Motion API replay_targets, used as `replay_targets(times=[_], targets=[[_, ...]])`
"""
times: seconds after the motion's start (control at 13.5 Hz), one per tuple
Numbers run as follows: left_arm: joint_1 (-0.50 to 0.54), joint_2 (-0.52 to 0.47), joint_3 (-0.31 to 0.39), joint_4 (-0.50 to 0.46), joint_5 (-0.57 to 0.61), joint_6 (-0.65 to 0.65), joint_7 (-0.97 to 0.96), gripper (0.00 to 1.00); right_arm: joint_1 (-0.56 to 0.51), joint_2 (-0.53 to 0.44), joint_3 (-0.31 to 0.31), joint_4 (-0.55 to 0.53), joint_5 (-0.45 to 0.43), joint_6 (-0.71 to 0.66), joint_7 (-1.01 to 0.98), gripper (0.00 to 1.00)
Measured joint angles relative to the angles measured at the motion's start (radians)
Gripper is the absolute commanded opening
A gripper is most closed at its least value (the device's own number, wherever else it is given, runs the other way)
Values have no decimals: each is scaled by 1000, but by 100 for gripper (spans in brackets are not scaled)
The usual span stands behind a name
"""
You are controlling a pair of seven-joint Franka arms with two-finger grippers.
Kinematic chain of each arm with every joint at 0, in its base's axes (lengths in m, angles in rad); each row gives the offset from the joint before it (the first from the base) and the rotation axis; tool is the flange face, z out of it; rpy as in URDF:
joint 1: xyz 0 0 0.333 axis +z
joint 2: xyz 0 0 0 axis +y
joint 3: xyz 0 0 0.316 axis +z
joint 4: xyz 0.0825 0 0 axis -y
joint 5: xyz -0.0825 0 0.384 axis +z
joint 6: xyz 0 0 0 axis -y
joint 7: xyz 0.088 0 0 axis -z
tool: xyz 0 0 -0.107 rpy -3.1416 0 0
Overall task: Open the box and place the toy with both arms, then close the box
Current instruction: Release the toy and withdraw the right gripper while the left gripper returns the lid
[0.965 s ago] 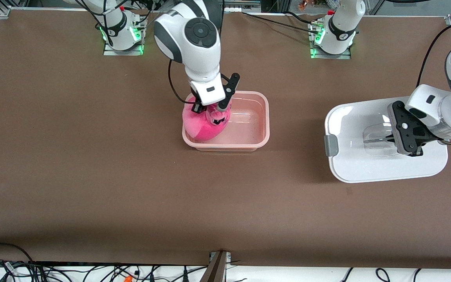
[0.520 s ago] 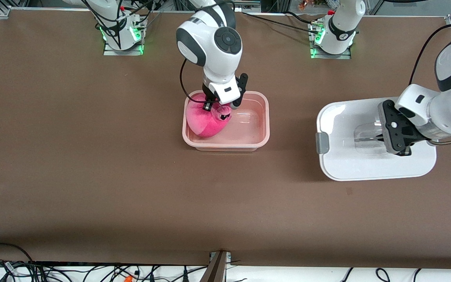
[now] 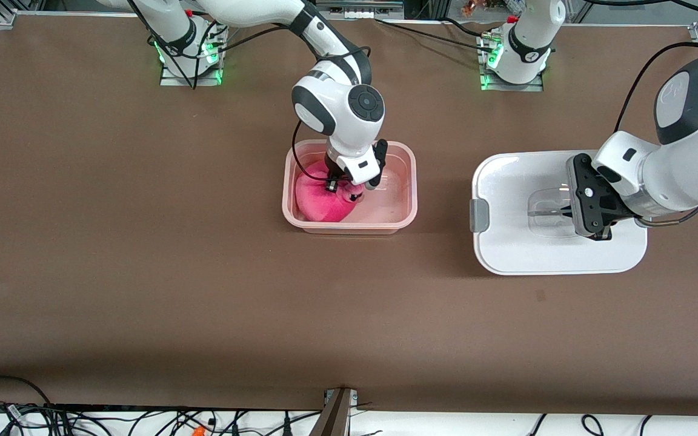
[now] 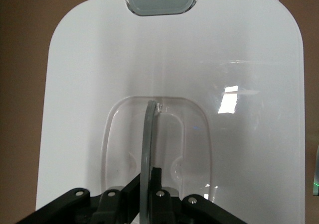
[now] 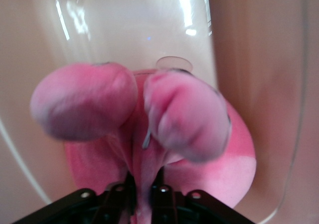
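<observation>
the right gripper (image 3: pixel 345 189) reaches down into the open box (image 3: pixel 349 227) and pinches the toy (image 3: pixel 319 203) resting inside it, while the left gripper (image 3: pixel 567 211) clamps the handle of the lid (image 3: pixel 506 181), lifted toward the left arm's end of the table (image 3: pixel 143 272).

- A broad brown matte tabletop (image 3: pixel 143 272), evenly lit.
- Silver aluminium framing (image 3: pixel 6 18) at its corners.
- Black cables (image 3: pixel 143 418) tangled on a white strip along the near edge.
</observation>
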Motion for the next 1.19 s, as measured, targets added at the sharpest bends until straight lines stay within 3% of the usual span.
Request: replay_targets(times=[0.45, 0.59, 0.82, 0.97, 1.19], targets=[[2, 0, 0, 0, 0, 0, 0, 0, 9, 10, 0, 11, 14, 162, 226, 100], [4, 0, 1, 0, 0, 0, 0, 0, 8, -6, -9, 41, 51, 151, 236, 100], [5, 0, 1, 0, -1, 0, 0, 0, -31, -116, -46, 76, 85, 1, 245, 100], [4, 0, 1, 0, -4, 0, 0, 0, -88, -220, -105, 80, 104, -102, 246, 100], [4, 0, 1, 0, -51, 0, 0, 0, -149, -341, -267, 77, 173, -191, 235, 100]])
